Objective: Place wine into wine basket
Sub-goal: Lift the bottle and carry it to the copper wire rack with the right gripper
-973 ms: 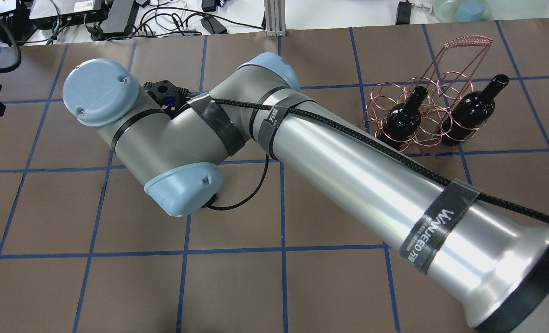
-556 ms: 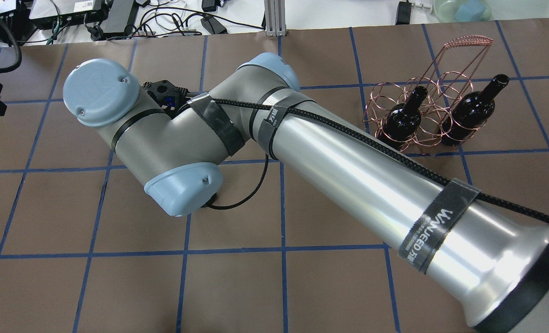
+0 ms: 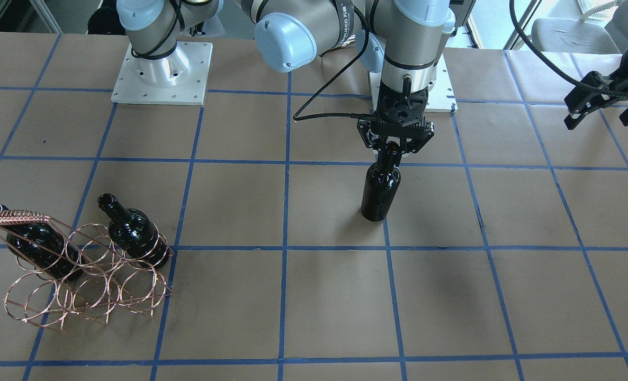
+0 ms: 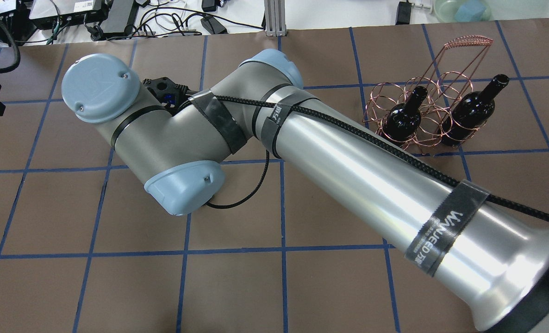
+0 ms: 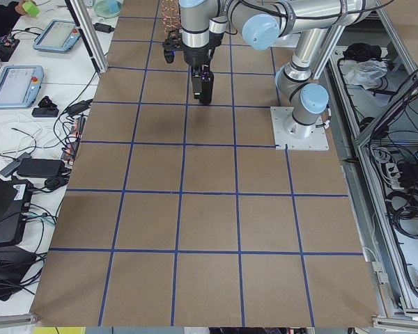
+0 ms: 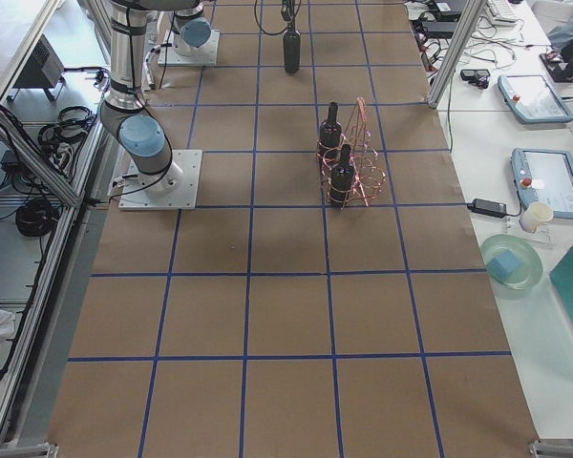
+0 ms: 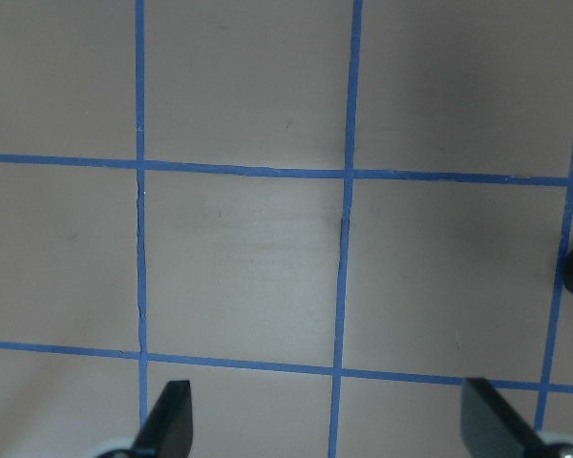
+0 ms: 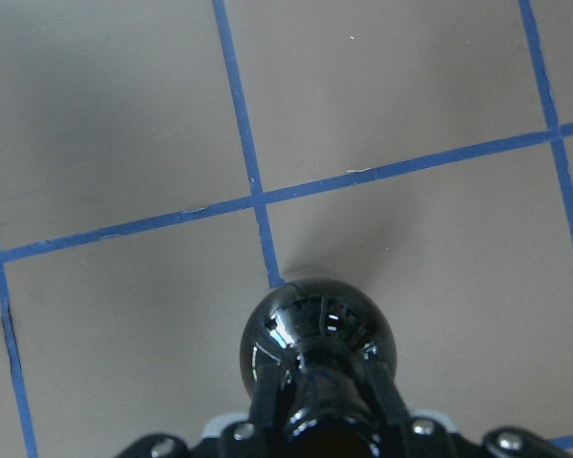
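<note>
right arm (image 4: pixel 348 175) shifted, right gripper (image 3: pixel 393 150) clamped on the wine (image 3: pixel 380 193).

This looks like a robotics lab. Two industrial arms (image 3: pixel 409 47) are bolted on metal plates (image 3: pixel 134 91) to a paper-covered desk (image 5: pixel 209 223) marked with a blue tape grid (image 5: pixel 195 193). Teach pendants (image 6: pixel 544 181) and tangled cables (image 4: pixel 163 21) lie on the side benches (image 5: pixel 28 142), with aluminium framing (image 6: pixel 456 48) around them.

The front camera is looking steeply down at the robot (image 3: pixel 409 53); the overhead one is looking forward from behind, the right arm (image 4: pixel 348 185) crowding it. Both are sharing the wine basket (image 3: pixel 83 267), at 8 and 2 o'clock. Side cameras are looking along the table (image 5: pixel 209 223) from afar; wrist cameras, straight down, close.
</note>
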Controlling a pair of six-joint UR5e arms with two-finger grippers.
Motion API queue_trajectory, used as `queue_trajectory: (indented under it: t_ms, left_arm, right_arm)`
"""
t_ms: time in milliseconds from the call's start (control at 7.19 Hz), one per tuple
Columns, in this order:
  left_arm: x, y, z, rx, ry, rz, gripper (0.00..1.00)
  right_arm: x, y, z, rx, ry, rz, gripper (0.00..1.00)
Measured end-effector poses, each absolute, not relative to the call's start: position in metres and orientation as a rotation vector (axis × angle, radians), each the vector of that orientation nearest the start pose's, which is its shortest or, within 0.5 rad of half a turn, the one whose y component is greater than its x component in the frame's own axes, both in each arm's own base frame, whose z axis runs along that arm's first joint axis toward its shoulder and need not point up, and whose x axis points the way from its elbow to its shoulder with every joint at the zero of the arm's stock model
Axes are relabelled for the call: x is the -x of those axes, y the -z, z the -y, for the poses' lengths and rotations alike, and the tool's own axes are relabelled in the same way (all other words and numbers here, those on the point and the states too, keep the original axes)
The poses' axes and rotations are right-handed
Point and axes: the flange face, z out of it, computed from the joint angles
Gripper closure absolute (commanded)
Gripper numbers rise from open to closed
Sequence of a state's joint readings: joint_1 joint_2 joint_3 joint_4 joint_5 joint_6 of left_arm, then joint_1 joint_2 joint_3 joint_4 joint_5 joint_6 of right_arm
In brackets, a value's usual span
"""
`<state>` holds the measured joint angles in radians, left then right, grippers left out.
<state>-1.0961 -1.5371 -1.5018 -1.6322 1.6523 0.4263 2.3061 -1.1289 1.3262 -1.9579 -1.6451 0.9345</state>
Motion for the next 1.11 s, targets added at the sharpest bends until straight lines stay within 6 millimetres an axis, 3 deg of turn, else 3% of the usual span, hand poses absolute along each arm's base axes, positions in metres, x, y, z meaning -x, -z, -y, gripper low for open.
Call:
queue_trajectory:
  t_ms: [139, 278, 695, 973, 1112]
  left_arm:
    - [-0.107, -0.532, 0.484, 0.071, 0.005, -3.051, 0.0]
    - [-0.104, -0.532, 0.485, 0.064, 0.013, -3.061, 0.0]
    - [-0.079, -0.535, 0.489, 0.157, 0.072, -3.122, 0.0]
    - [-0.023, -0.54, 0.491, 0.196, 0.094, -3.12, 0.0]
    - [0.004, -0.541, 0.49, 0.199, 0.098, -3.119, 0.0]
  right_arm:
    - [-0.532, -0.415, 0.423, -0.311, 0.281, -3.034, 0.98]
    - [-0.495, -0.446, 0.427, -0.313, 0.256, -3.071, 0.99]
    - [-0.332, -0.533, 0.418, -0.179, 0.123, -3.221, 1.0]
    - [-0.226, -0.568, 0.426, -0.035, 0.083, -3.248, 1.0]
    - [-0.184, -0.577, 0.432, 0.033, 0.07, -3.253, 1.0]
